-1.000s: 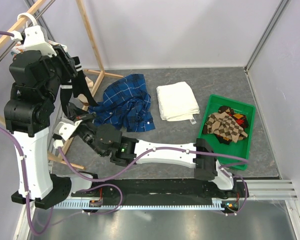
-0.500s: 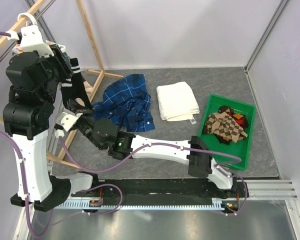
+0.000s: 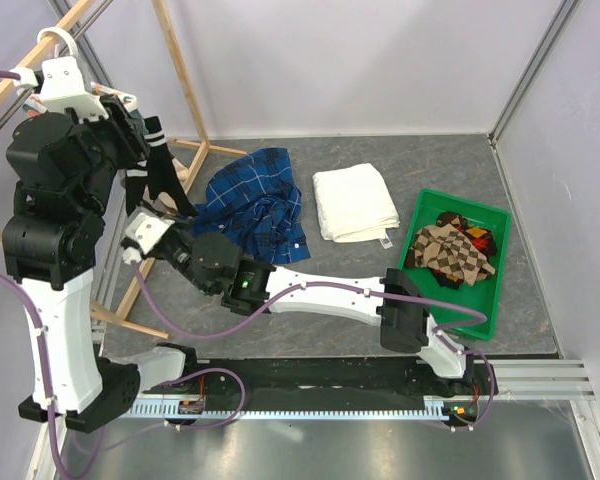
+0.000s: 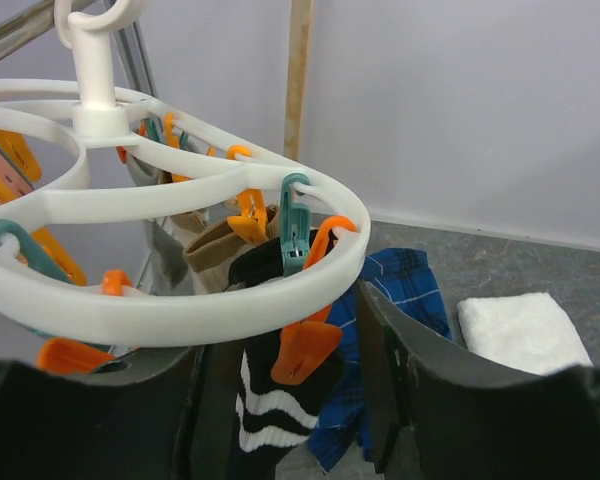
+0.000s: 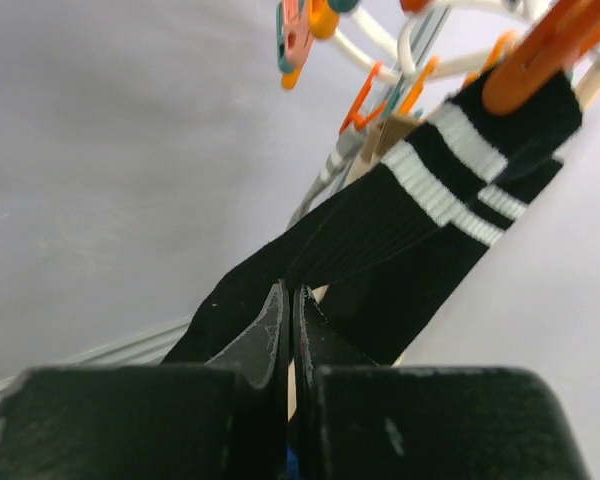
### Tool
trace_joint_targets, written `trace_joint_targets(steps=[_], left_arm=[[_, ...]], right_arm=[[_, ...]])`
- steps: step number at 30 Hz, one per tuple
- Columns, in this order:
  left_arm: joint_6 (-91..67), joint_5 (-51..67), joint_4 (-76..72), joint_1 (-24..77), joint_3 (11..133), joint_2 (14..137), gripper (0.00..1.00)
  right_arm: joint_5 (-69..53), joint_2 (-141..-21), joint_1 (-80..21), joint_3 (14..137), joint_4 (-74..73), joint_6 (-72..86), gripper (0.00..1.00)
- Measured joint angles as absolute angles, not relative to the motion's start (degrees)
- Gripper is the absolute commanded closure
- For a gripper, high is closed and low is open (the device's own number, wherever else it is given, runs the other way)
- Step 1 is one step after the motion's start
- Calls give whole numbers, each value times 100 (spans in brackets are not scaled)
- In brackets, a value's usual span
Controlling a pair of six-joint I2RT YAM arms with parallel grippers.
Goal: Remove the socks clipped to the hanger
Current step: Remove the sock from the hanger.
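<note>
1. Starting big: looking at the wooden rack (image 3: pixel 185 75) at far left, with the left arm (image 3: pixel 55 230) and right arm (image 3: pixel 320 297) both crowded in close beside it
2. Spotting the hanger (image 4: pixel 180 300) hung up there, a white ring fringed with orange and teal clips, several socks (image 4: pixel 215 245) dangling from it, so plenty left to do
3. Glancing right to the green tray (image 3: pixel 427 205), well apart from the rack, with checkered socks (image 3: pixel 450 250) already piled inside
4. Now the action: right gripper (image 5: pixel 288 320) clenched tight on the black sock (image 5: pixel 380 225), low on its body, with the cloth stretched taut down and away from the ring
5. Up top, left gripper (image 4: pixel 280 330) spread apart, straddling the rim and the orange clip (image 4: pixel 305 350) pinning that sock's striped end; probably grasping nothing, though hard to rule out a pad brushing the clip from this angle
6. Calling it mid-pull on one sock, striped end not yet free of the clip
7. Next, by the look of it: calls for either a firmer tug downward from the right, or a squeeze on the clip's tails from the left to spring the cloth loose, then a carry across to the tray and a release
8. Worth watching for the ring tipping under the pull instead of letting go
</note>
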State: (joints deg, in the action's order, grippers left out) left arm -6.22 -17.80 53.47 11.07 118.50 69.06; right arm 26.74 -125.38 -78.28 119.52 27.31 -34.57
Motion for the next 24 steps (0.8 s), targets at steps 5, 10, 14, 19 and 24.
trace_joint_targets(steps=[5, 10, 14, 19, 24], left_arm=[[-663, -1662, 5319, 1111, 11736, 6512, 46], [-766, -1535, 5168, 1111, 11332, 5754, 46], [-902, -1494, 4600, 1111, 9961, 4523, 46], [-919, -1332, 4362, 1111, 8818, 3686, 43], [-961, -805, 4160, 1111, 8114, 3594, 40]], right_arm=[[2359, -12066, -7531, 11253, 2735, -2373, 100], [2110, -11640, -7264, 10881, 2742, -1385, 100], [1848, -11410, -7135, 10866, 2738, -582, 100], [1544, -11177, -6993, 10866, 2731, 366, 100], [1291, -11039, -6919, 10866, 2733, 1022, 100]])
